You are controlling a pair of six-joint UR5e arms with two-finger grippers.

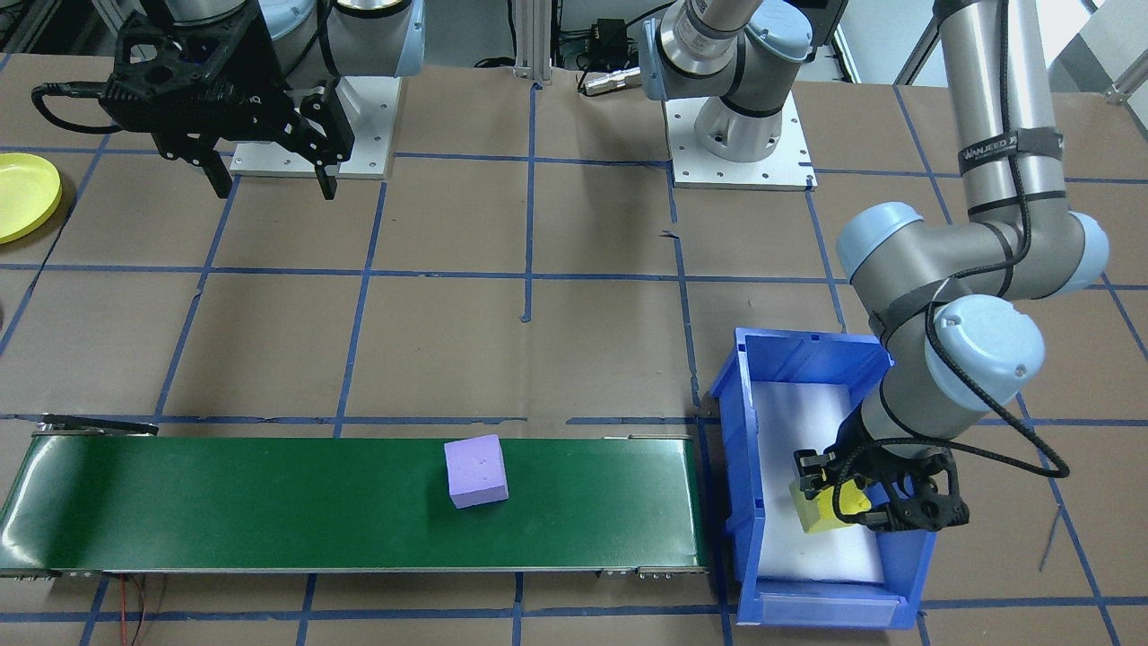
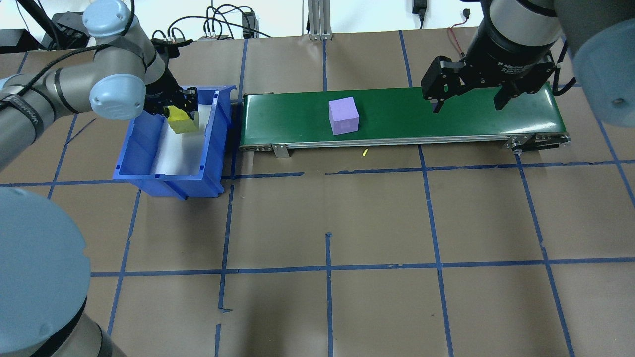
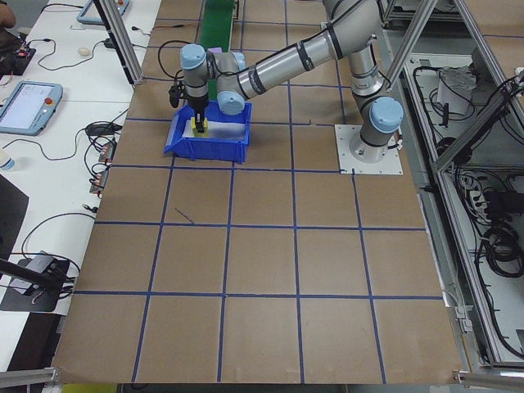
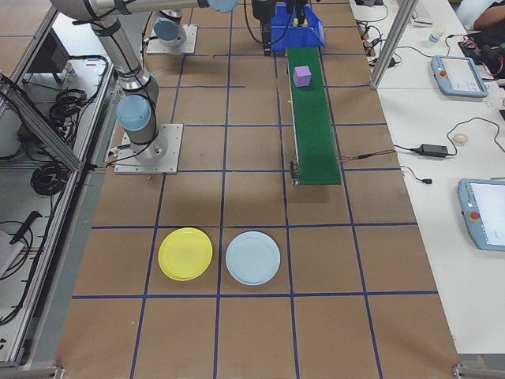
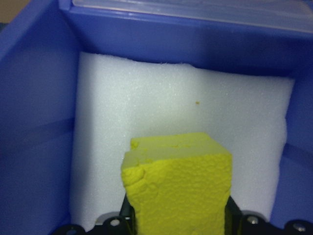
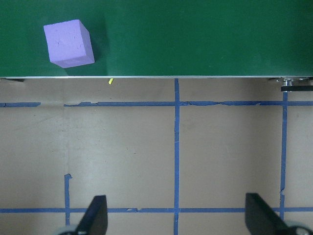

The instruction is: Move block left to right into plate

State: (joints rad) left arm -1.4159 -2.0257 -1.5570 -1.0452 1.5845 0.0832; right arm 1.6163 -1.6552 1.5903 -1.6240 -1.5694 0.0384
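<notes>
**Yellow cube pinched inside the bin**

My left gripper [image 1: 839, 502] pinches a yellow foam cube [image 1: 830, 507] inside the blue rectangular plastic bin [image 1: 744, 431]. My right gripper [image 1: 269, 179] hangs spread. The round yellow plastic plate [image 4: 185, 253] lies well apart.

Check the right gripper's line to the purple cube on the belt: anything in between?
Nothing visible. The right gripper hangs open above the table beside the green conveyor belt, and the purple foam cube sits alone further along it, with bare table and belt between them. The left gripper is off in the blue bin, shut on a yellow foam block.
</notes>
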